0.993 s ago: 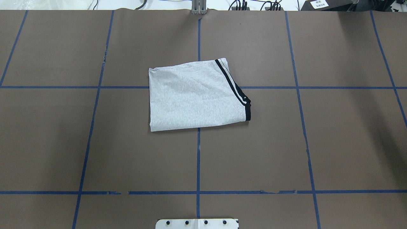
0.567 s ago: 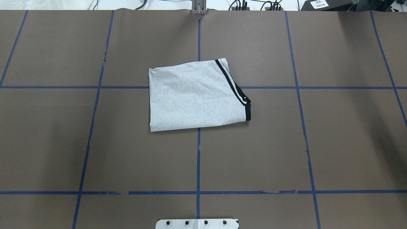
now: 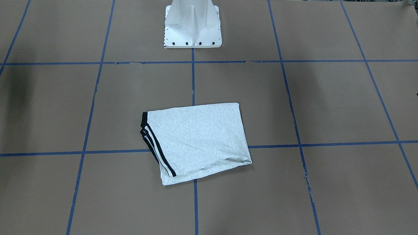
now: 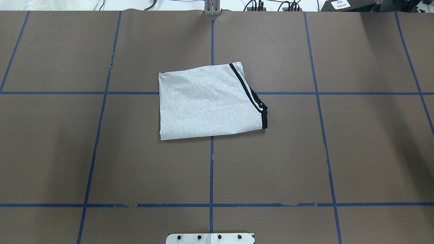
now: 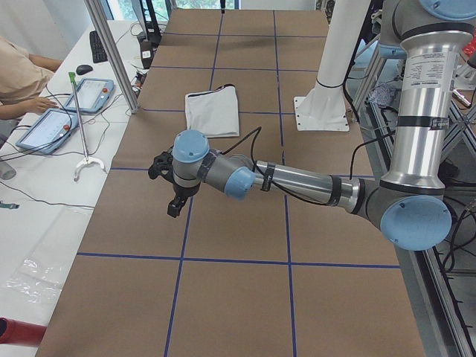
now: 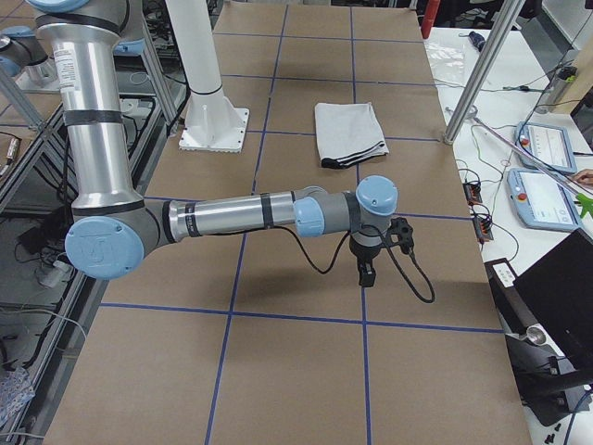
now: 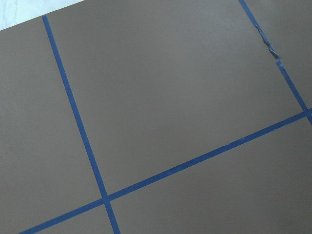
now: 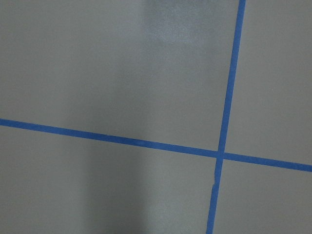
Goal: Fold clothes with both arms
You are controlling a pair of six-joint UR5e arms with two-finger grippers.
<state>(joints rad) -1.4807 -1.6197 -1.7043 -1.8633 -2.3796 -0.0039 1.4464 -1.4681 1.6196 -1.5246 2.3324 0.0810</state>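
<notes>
The left black two-finger claw (image 5: 173, 207) and the right claw (image 6: 367, 271) hang over the ends of the brown table (image 4: 67, 152); apart or together, I cannot tell. Farther, mid-table, the folded light-grey T-shirt (image 4: 208, 101) lies free. A dragging regrasp could undo its layers.

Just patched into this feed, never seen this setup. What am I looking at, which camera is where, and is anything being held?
One robot: two arms at a table papered brown with a blue tape grid. Two pictures look down on the table, one from behind the robot, one facing it. Two look along it from its ends. Two come from the wrists and show only paper and tape. A folded grey T-shirt with black stripes lies mid-table, untouched. The left gripper and right gripper hang over bare paper at opposite ends, away from the shirt, with nothing seen in them; open or shut I cannot tell. A person is at a side desk.
</notes>
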